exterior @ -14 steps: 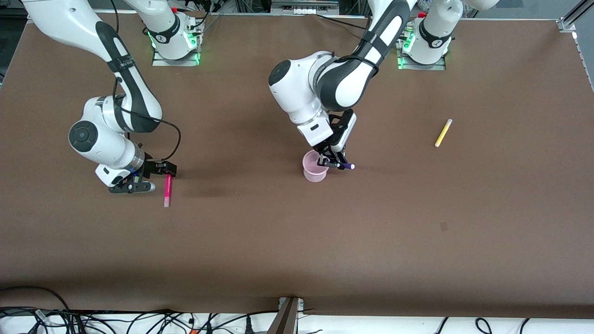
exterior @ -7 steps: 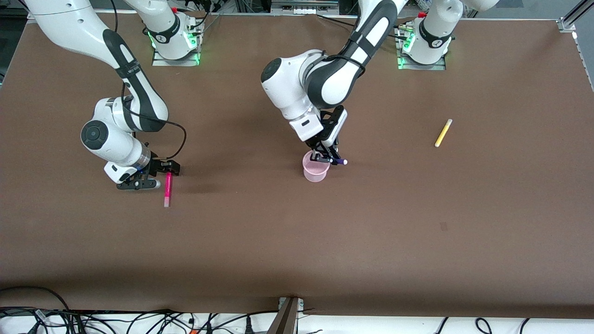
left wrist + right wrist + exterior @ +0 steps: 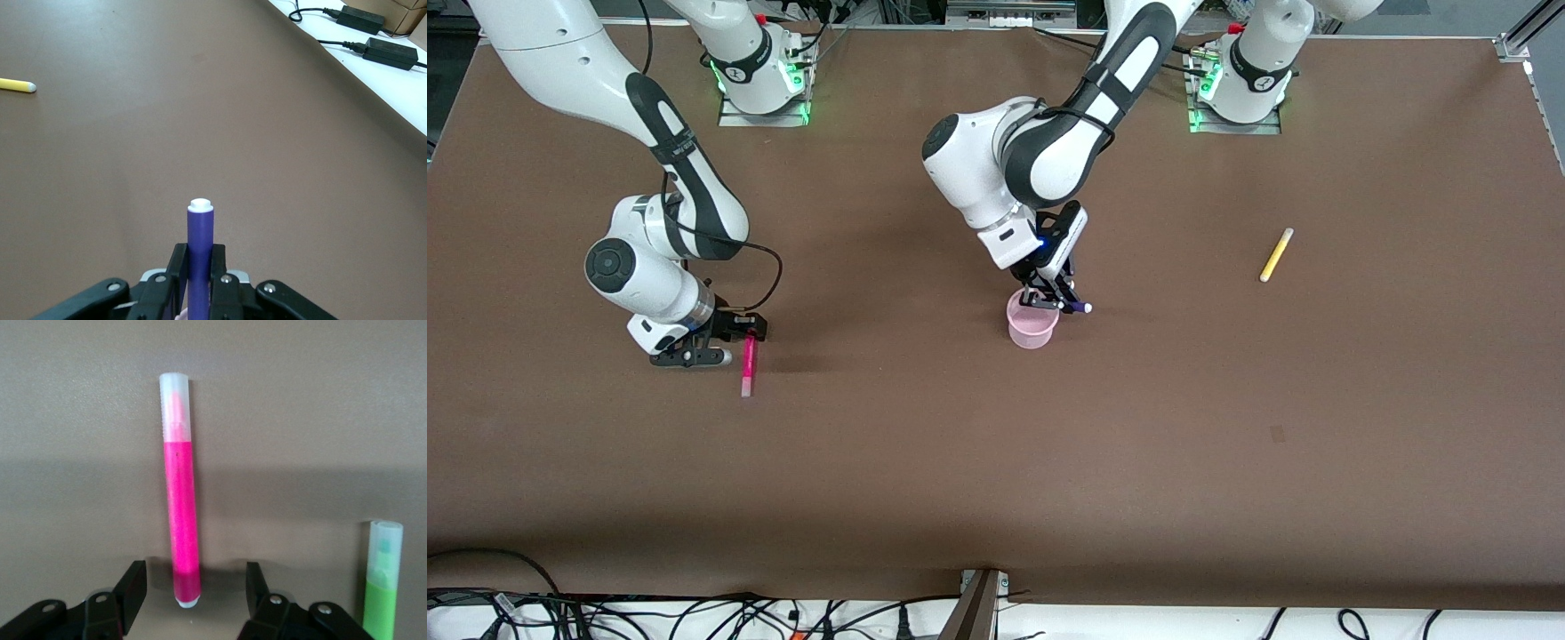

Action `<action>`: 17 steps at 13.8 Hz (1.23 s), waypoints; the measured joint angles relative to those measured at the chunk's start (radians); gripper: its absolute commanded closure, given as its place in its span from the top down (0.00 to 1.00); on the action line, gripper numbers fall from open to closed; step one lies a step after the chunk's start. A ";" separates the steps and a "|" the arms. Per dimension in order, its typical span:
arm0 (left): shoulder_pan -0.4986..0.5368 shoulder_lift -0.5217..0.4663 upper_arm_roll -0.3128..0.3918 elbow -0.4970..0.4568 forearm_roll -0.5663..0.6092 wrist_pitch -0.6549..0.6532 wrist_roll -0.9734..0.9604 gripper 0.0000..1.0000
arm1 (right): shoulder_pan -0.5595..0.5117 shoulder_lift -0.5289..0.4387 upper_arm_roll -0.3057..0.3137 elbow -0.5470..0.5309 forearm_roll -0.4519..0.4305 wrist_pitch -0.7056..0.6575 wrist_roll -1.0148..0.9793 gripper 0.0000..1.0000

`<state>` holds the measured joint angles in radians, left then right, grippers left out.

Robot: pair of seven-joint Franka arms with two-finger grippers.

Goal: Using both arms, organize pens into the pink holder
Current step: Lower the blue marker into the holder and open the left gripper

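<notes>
You see the left gripper [image 3: 1060, 302] positioned over the pink holder [image 3: 1032, 322], which stands upright near the middle of the brown bench [image 3: 996, 462]. Its jaws are closed on the purple pen [image 3: 1078, 308], gripping the barrel from both sides; in the left wrist view the purple pen [image 3: 199, 257] sits between the black fingers [image 3: 219, 273] with its pale end projecting past them. In the front view the pen is tilted, its pale end pointing toward the left arm's end of the bench and lying just outside the holder's rim. You see the right gripper [image 3: 713, 340] down at the bench toward the right arm's end, at the end of the magenta pen [image 3: 748, 364] farthest from the front camera. Its jaws stand open, one finger on each side of that end; in the right wrist view neither finger [image 3: 131, 587] touches the magenta pen [image 3: 182, 520], which lies flat on the bench with its pale cap pointing away from the gripper. The same view shows the green pen [image 3: 382, 580] lying beside the magenta one, just outside the jaws. The yellow pen [image 3: 1276, 254] lies flat on the bench toward the left arm's end, well apart from the holder; the left wrist view shows it [image 3: 16, 85] too.
</notes>
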<state>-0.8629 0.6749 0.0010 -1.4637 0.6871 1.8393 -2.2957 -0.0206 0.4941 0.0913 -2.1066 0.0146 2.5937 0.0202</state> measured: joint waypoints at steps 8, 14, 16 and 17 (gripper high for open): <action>-0.004 0.013 0.003 0.003 0.023 0.000 0.000 0.75 | 0.000 0.002 0.000 0.000 0.000 0.000 0.000 0.41; 0.021 -0.005 0.021 0.088 0.016 -0.068 0.103 0.87 | 0.000 0.003 0.000 0.000 0.000 0.001 0.000 0.03; 0.088 -0.058 0.024 0.128 -0.056 -0.088 0.258 0.88 | -0.001 0.003 0.000 0.001 0.000 0.001 0.000 0.00; 0.129 -0.094 0.025 0.137 -0.106 -0.091 0.345 0.90 | -0.001 0.003 0.000 0.001 0.000 0.001 0.000 0.00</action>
<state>-0.7335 0.5806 0.0264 -1.3271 0.5815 1.7487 -1.9507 -0.0212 0.4967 0.0915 -2.1061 0.0146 2.5947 0.0202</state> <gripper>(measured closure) 0.123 0.819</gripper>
